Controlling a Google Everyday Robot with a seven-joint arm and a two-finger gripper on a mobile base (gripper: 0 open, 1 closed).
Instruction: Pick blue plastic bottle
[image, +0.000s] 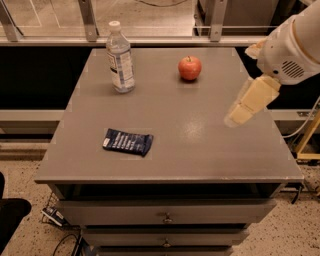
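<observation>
the grey desk (200, 150) carries everything. the claw (245, 107) hangs over its right side; it is wide open. the blue plastic bottle (120, 57) stands upright at back left. best approach level at mid-label, passing clear of the apple (190, 68).

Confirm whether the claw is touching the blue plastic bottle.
Apart. Camera view: claw over the table's right edge, blue plastic bottle far off at back left.
</observation>
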